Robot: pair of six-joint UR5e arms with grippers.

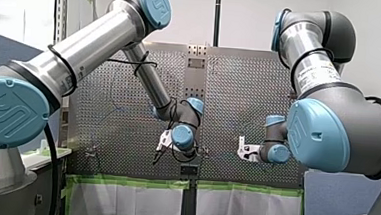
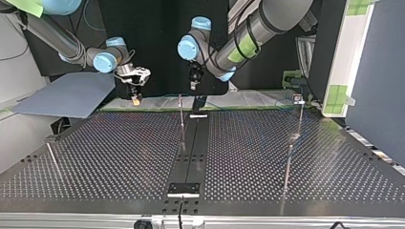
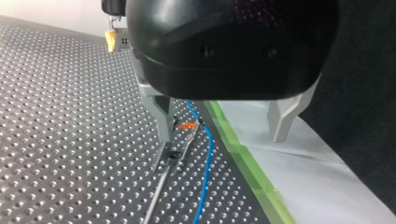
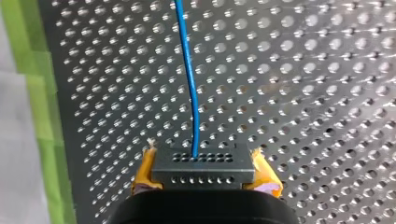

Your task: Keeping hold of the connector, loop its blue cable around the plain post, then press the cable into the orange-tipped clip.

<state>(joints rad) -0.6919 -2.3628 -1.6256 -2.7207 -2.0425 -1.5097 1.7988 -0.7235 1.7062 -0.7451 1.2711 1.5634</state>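
In the right wrist view my right gripper point(image 4: 204, 161) is shut on the grey connector point(image 4: 203, 173), its yellow pads on both sides. The blue cable point(image 4: 190, 84) runs straight ahead from the connector over the perforated plate. In the left wrist view my left gripper point(image 3: 223, 138) hangs open just above the plate. The blue cable point(image 3: 207, 154) passes between its fingers, close by the orange-tipped clip point(image 3: 187, 125). Whether the cable sits in the clip I cannot tell. A thin metal post point(image 2: 181, 117) stands under my left gripper point(image 2: 193, 85). My right gripper point(image 2: 136, 94) hovers beside it.
Green tape point(image 3: 247, 163) and white sheet point(image 3: 308, 177) border the plate's edge next to my left gripper. Another thin post with a small fixture point(image 2: 299, 99) stands at the top view's right, and a third rod point(image 2: 53, 160) at its left. A black strip point(image 2: 191, 148) runs down the table's middle.
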